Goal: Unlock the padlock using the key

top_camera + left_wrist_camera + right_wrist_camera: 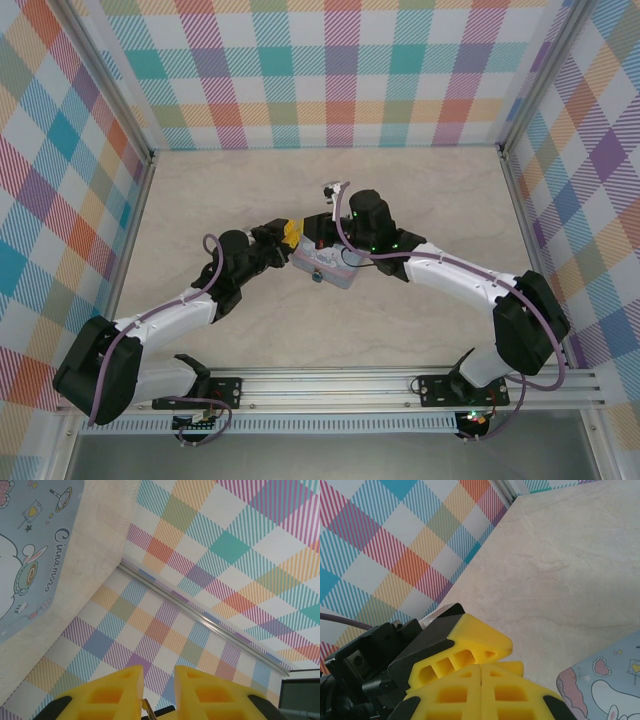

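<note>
Left gripper (159, 672): yellow fingers a narrow gap apart, thin sliver (146, 709) low in the gap, can't tell if it's clamped. Right gripper (481, 666): fingers pressed together, nothing seen between them. Top view has both meeting at the far-left end of the pale blue Cinnamoroll tin (332, 268); wrist views add its printed lid up close. Padlock, key: too small to place; dark speck (314, 279) on the tin's near edge.
</note>
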`<move>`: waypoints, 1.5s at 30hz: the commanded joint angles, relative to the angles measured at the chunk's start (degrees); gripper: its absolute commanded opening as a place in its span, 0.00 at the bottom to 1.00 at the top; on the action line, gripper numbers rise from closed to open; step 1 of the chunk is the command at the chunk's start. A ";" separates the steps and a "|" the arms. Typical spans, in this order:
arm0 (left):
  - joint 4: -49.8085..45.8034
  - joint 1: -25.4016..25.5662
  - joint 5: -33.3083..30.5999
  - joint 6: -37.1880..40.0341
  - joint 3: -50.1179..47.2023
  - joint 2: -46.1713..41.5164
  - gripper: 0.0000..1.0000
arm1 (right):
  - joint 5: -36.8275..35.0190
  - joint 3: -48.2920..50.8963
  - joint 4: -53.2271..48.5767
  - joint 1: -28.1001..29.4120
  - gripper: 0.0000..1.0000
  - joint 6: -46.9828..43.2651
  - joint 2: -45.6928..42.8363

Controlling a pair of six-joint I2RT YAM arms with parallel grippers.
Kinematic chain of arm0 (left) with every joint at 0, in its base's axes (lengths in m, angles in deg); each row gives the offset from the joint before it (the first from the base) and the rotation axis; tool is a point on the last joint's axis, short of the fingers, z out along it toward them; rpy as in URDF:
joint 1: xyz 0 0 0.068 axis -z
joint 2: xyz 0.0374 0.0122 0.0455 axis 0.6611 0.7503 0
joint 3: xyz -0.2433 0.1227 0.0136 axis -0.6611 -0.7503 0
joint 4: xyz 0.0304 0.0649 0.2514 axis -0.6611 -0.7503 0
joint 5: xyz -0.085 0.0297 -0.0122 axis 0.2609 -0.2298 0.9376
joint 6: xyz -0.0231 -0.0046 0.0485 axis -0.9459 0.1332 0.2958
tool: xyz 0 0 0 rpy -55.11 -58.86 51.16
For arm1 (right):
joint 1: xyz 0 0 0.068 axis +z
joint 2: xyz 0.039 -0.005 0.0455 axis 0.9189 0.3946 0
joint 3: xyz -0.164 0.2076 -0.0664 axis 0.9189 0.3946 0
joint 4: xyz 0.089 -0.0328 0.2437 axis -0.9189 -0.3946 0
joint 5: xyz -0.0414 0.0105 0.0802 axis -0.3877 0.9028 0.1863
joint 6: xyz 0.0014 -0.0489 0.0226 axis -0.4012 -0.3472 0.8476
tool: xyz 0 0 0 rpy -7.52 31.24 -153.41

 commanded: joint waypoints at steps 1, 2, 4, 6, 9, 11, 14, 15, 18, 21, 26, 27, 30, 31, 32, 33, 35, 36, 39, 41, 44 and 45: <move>2.20 0.62 -0.19 -8.34 -0.60 -0.01 0.22 | 0.98 0.59 1.40 0.46 0.00 0.22 -0.43; 2.13 0.62 -0.20 -8.34 -0.60 0.06 0.22 | 1.05 0.60 1.45 0.44 0.00 0.32 -0.31; 2.19 0.62 -0.15 -8.29 -0.65 0.02 0.21 | 1.30 0.57 1.64 0.44 0.00 0.44 0.03; 2.07 0.62 -0.11 -8.19 -0.69 -0.09 0.19 | 1.50 0.51 1.73 0.44 0.00 0.64 0.22; 2.10 0.62 -0.10 -8.21 -0.69 -0.08 0.16 | 1.61 0.51 1.74 0.44 0.00 0.75 0.41; 2.12 0.59 -0.10 -8.17 -0.69 -0.04 0.13 | 1.46 0.51 1.64 0.44 0.00 0.68 0.39; 2.24 0.59 0.18 -7.51 -0.60 -0.06 0.07 | 1.31 0.51 1.38 0.44 0.00 0.57 0.32; 2.20 0.68 0.33 -7.16 -0.59 -0.08 0.04 | 1.26 0.60 1.29 0.38 0.00 0.57 0.16; 1.23 0.62 0.80 -4.76 -0.27 -0.34 0.00 | 1.32 1.01 0.63 -0.11 0.04 0.35 -0.93; -3.33 0.62 0.82 3.18 1.38 -1.76 0.00 | 2.91 2.66 0.57 -1.80 0.15 0.30 -3.57; -17.58 0.70 -2.65 31.12 8.28 -6.57 0.00 | 8.21 6.61 0.57 -6.02 0.37 0.38 -9.73; -20.83 0.77 -3.76 37.76 10.10 -7.59 0.00 | 9.62 7.44 0.67 -6.91 0.41 0.44 -10.94; -24.56 1.70 -5.94 53.89 13.72 -9.08 0.00 | 13.59 9.82 1.72 -9.03 0.52 0.85 -13.52; -24.05 1.91 -5.75 57.28 14.21 -9.06 0.00 | 15.20 10.65 2.74 -9.73 0.54 1.52 -14.19; -22.90 2.02 -4.79 60.48 14.46 -8.95 0.00 | 16.77 11.40 4.19 -10.28 0.56 2.36 -14.50; -21.73 2.11 -3.55 64.01 14.84 -8.62 0.00 | 18.59 12.27 6.63 -10.89 0.58 3.71 -14.76; -21.05 2.61 -1.28 70.48 16.09 -8.09 0.00 | 21.82 13.96 12.37 -11.69 0.61 6.86 -14.80; -21.15 3.01 0.06 74.19 17.07 -7.83 0.00 | 23.13 14.45 15.43 -12.01 0.63 8.46 -14.65; -21.16 4.35 4.86 83.86 19.56 -7.38 0.00 | 26.43 14.83 22.10 -12.04 0.66 11.43 -13.64; -21.28 4.82 6.16 87.62 20.80 -7.29 0.00 | 27.97 15.00 26.91 -12.02 0.66 12.70 -12.94; -18.75 5.01 7.49 88.31 21.64 -7.13 0.00 | 27.71 15.91 33.23 -12.04 0.66 15.07 -11.78; -17.40 5.08 7.62 87.42 21.64 -6.90 0.00 | 27.37 16.18 35.34 -12.02 0.66 15.91 -11.41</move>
